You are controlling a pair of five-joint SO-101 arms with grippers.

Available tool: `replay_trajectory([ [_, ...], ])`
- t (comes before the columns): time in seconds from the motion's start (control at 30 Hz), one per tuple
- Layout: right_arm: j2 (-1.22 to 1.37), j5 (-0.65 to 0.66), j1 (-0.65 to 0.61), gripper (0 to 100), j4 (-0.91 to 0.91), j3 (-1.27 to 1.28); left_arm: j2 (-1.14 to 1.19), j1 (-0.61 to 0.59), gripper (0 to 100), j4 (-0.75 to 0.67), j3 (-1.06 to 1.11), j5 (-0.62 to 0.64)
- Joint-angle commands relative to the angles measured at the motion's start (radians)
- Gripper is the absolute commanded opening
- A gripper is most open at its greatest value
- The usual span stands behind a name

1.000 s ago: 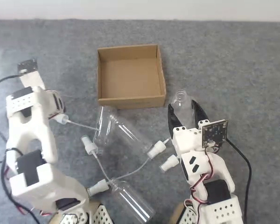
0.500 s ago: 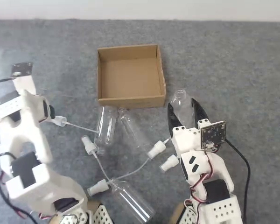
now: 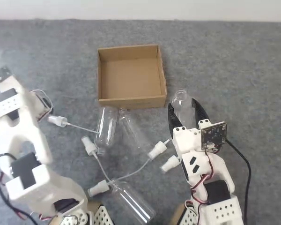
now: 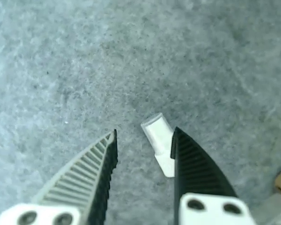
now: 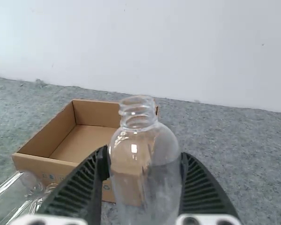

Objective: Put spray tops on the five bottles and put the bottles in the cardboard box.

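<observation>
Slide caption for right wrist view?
Right pincer grips an upright, capless clear plastic bottle in front of the open brown cardboard box.

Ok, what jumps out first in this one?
The right hand is shut on an upright, uncapped clear bottle just off the cardboard box's near right corner. The left hand hangs open over a white spray top on the grey carpet, while more bottles and spray tops lie scattered in front of the box.

overhead plus close wrists; shared cardboard box
</observation>
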Motion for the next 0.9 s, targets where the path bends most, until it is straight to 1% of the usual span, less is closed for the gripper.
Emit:
replay_trajectory([
  [0.0, -0.021, 0.02, -0.01, 7.7, -0.024, 0.006, -0.011, 0.003, 18, 0.0, 0.018, 0.126],
  [0.13, -0.021, 0.02, -0.01, 7.7, -0.024, 0.006, -0.011, 0.028, 18, 0.0, 0.05, 0.166],
  [0.27, -0.021, 0.02, -0.01, 7.7, -0.024, 0.008, -0.011, 0.057, 18, 0.0, 0.084, 0.241],
  [0.37, -0.021, 0.02, -0.01, 7.7, -0.024, 0.008, -0.011, 0.057, 18, -0.003, 0.085, 0.292],
  [0.43, -0.021, 0.02, -0.01, 7.7, -0.024, 0.008, -0.011, 0.057, 18, -0.031, 0.09, 0.315],
  [0.67, -0.021, 0.02, -0.01, 7.7, -0.024, 0.006, -0.009, 0.057, 17, -0.19, 0.17, 0.325],
  [0.87, -0.021, 0.02, -0.01, 7.7, -0.024, 0.005, -0.009, 0.058, 17, -0.207, 0.177, 0.324],
])
